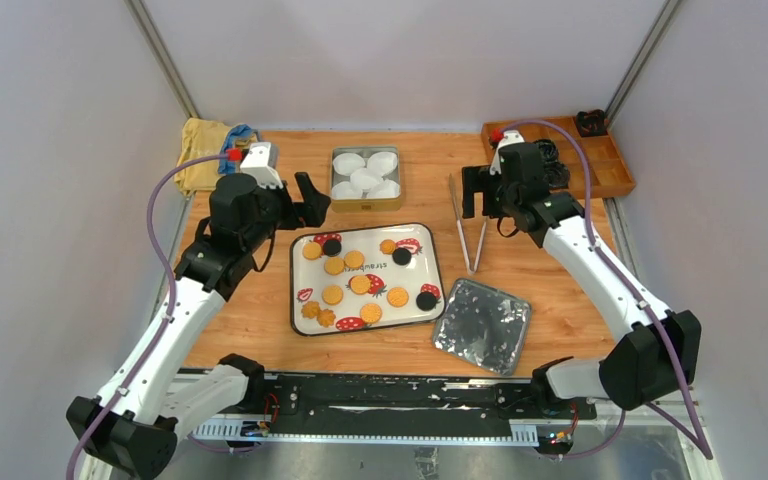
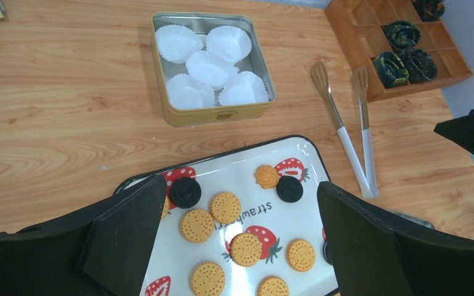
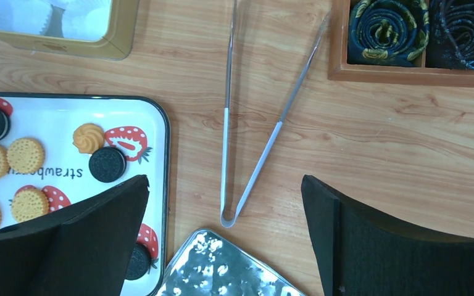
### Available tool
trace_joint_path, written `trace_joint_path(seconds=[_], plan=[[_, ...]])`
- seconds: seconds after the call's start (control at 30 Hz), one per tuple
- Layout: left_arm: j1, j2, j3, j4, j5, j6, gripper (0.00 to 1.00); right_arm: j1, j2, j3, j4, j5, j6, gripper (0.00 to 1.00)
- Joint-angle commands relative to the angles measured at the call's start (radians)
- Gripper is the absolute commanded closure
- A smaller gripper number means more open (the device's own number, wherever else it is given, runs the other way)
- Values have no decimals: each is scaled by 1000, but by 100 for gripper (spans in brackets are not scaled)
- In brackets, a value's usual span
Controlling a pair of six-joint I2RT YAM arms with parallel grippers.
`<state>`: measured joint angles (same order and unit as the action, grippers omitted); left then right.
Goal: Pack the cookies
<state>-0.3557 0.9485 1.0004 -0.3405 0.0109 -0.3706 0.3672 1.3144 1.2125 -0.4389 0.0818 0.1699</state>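
Observation:
Several cookies (image 1: pixel 360 285), mostly golden, a few black, lie on a white strawberry-print tray (image 1: pixel 295 300) in the middle of the table. My left gripper (image 1: pixel 305 202) is open and empty, held above the tray's far left corner. In the left wrist view the cookies (image 2: pixel 246 249) show between its spread fingers (image 2: pixel 129 234). My right gripper (image 1: pixel 485 195) is open and empty above the metal tongs (image 1: pixel 475 240). In the right wrist view the tongs (image 3: pixel 265 151) lie between its fingers, with the tray (image 3: pixel 136 117) and cookies (image 3: pixel 26 155) at the left.
A gold tin (image 1: pixel 365 203) holding white paper cups stands behind the tray. A silver lid (image 1: pixel 481 325) lies at the tray's right. A wooden compartment box (image 1: pixel 610 165) with dark rolls is at the back right. A yellow cloth (image 1: pixel 200 150) is at the back left.

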Motion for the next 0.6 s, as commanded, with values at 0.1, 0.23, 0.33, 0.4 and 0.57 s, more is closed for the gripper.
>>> trace_joint_path(seconds=[0.1,0.23,0.33,0.4,0.57], plan=[[-3,23,41,-28,-80,-2,0,19,22,8,-9,102,-17,0],[-4,93,124,-94,-154,-15,0,19,63,56,-10,87,-7,0],[10,171,188,-158,-162,-50,0,19,109,107,-13,0,18,1],[55,219,192,-157,-43,-94,0,19,145,123,-12,-47,28,4],[102,284,109,-108,56,-149,9,22,246,165,-43,-83,41,10]])
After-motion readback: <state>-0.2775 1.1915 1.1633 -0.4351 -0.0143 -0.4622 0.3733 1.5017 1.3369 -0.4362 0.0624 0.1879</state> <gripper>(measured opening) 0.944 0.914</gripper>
